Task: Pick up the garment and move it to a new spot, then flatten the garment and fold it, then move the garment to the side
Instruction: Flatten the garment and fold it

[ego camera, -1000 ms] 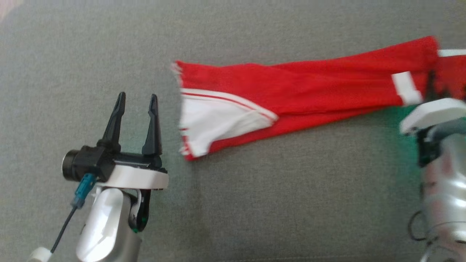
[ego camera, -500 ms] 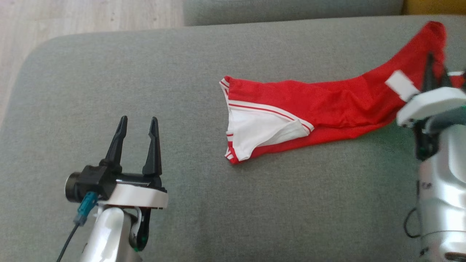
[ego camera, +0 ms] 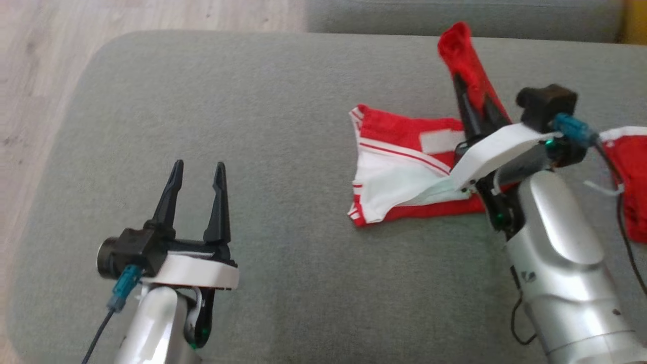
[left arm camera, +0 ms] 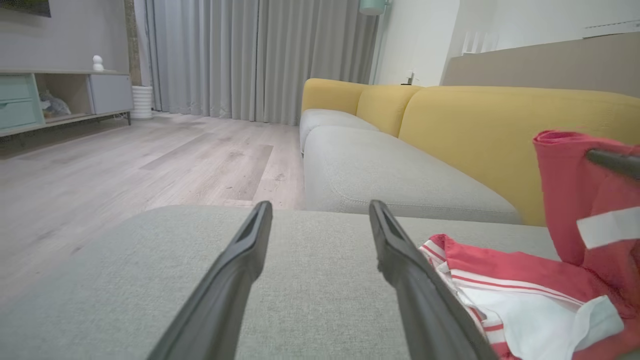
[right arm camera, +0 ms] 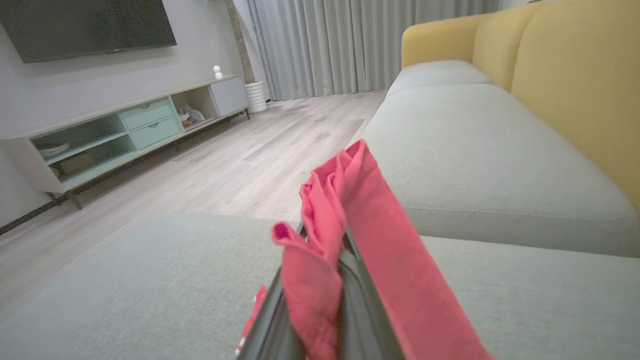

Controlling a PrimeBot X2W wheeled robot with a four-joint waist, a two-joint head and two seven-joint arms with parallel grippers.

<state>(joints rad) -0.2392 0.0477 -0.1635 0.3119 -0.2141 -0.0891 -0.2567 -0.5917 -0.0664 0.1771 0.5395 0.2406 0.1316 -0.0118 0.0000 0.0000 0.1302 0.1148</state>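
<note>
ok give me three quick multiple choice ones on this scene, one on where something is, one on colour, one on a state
1. Where does the spread end of the garment rest?
A) on the wood floor
B) on the grey cushion
C) on the yellow backrest

2. What colours is the garment?
A) red and white
B) blue and white
C) all black

3. What is the right claw doing?
A) standing open above the cloth
B) shut on a raised fold of the garment
C) lying empty on the cushion

Answers:
1 B, the head view shows that end lying flat on the grey cushion.
2 A, the cloth is red with a white panel and stripes.
3 B, the right wrist view shows red cloth pinched in the closed claw.
</note>
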